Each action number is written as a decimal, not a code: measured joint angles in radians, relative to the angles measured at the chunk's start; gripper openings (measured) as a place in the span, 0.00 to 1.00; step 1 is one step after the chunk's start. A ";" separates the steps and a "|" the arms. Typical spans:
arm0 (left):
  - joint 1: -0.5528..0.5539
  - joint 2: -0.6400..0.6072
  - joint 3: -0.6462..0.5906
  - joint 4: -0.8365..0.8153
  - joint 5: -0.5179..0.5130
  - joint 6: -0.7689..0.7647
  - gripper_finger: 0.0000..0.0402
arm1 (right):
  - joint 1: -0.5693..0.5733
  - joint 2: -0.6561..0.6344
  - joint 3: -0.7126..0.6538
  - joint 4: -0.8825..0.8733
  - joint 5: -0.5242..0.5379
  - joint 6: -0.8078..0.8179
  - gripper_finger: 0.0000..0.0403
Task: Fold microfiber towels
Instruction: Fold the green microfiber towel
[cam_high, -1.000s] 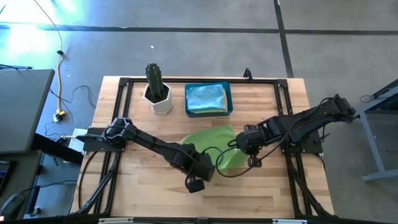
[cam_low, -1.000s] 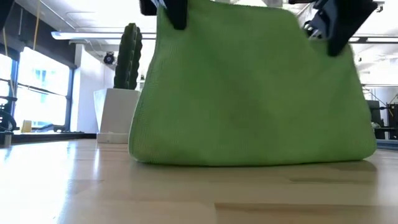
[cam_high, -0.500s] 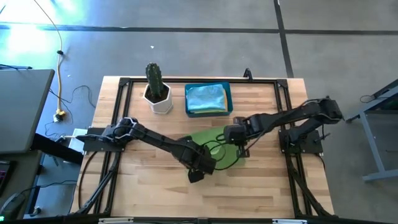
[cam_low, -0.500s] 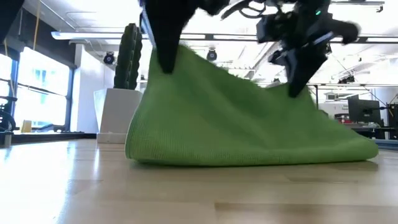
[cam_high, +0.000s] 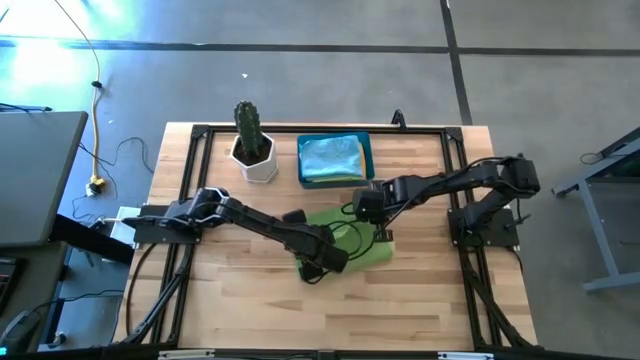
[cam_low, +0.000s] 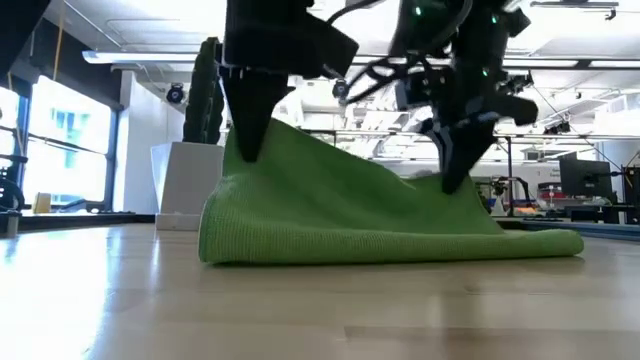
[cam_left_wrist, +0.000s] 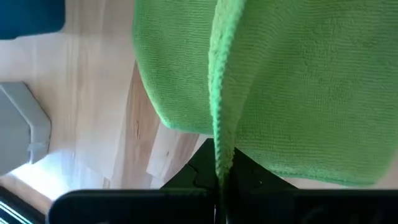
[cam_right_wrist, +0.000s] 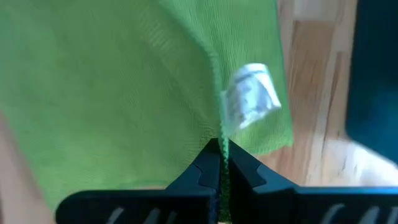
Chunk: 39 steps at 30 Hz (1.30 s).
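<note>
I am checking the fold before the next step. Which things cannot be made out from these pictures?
- Far edge of the lime green towel, high view: both arms cover it.
- Print on the towel's white tag, right wrist view: blurred.
- What lies under the light blue towel in the blue bin: hidden.
- Left hand and right hand, low view: arms cut off by the top edge.

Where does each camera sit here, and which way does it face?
High: overhead, straight down on the table; both arms show.
Low: table height, level across; both grippers pinch the green towel.
Left wrist: past the left gripper, shut on the towel's edge.
Right wrist: past the right gripper, shut on an edge near a white tag.
Shared: all see the towel.
</note>
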 joint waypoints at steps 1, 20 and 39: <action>0.004 -0.005 -0.015 0.007 0.003 -0.002 0.00 | -0.006 -0.002 -0.017 0.012 -0.003 -0.001 0.00; 0.103 -0.016 -0.197 0.154 -0.016 -0.078 0.00 | -0.089 -0.008 -0.113 0.212 -0.008 0.024 0.00; 0.160 -0.053 -0.197 0.051 -0.130 -0.111 0.00 | -0.128 -0.008 -0.113 0.251 0.042 0.083 0.00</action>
